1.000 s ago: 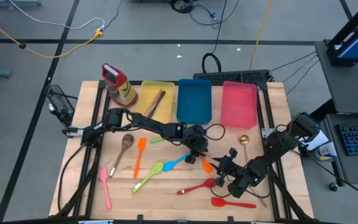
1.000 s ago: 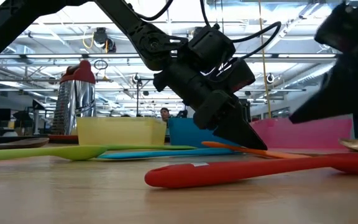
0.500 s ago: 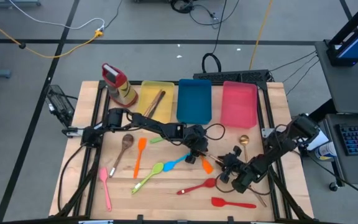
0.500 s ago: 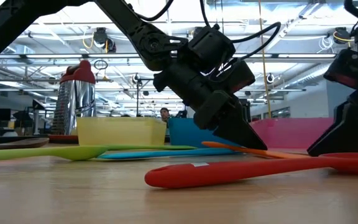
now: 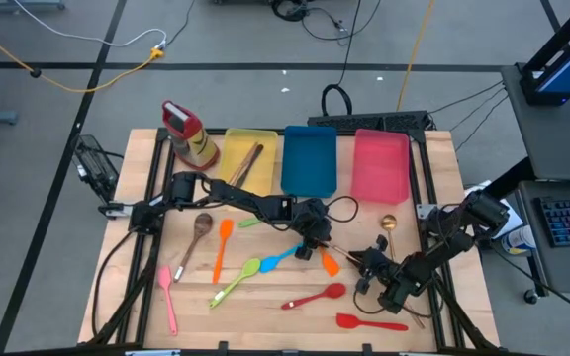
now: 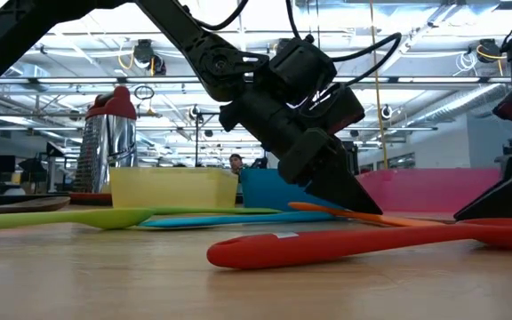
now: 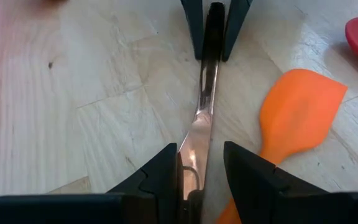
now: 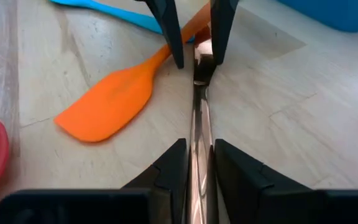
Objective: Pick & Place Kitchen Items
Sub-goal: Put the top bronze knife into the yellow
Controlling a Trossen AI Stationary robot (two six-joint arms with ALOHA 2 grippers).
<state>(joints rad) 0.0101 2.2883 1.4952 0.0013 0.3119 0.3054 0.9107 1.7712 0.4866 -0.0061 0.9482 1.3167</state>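
Note:
A thin shiny metal utensil [image 7: 204,106] lies on the wood table between my two grippers; it also shows in the right wrist view [image 8: 199,118]. My left gripper [image 5: 317,244] is at the table's middle, tips down on the wood [image 6: 354,203], part open around one end of the utensil. My right gripper [image 5: 366,265] faces it from the right and is closing around the utensil farther along. An orange spatula [image 5: 329,263] lies flat right beside the utensil. A red spoon [image 5: 315,296] lies nearer the front edge. My left gripper has the metal utensil's end [image 8: 201,65] between its two fingers, which slant down from the table's left and lie along it. The utensil lies against one finger [image 7: 166,174]; I cannot tell whether the other touches. It rests on the table. My right gripper has the utensil's narrow shaft [image 8: 200,140] between its two fingers. The fingers [image 7: 194,31] come low from the table's right and lie along the utensil. The utensil stays down on the table.
Yellow [image 5: 228,138], blue [image 5: 310,158] and pink [image 5: 379,166] trays stand along the far edge, a red-topped metal grater at the far left. Blue [image 5: 280,257], green [image 5: 237,279], orange [image 5: 222,247], wooden [image 5: 196,235], pink [image 5: 169,297] and gold [image 5: 388,223] utensils and a red spatula [image 5: 369,321] lie scattered.
My right gripper has drawn back toward the table's right edge, coming down to the wood. My left gripper has kept still.

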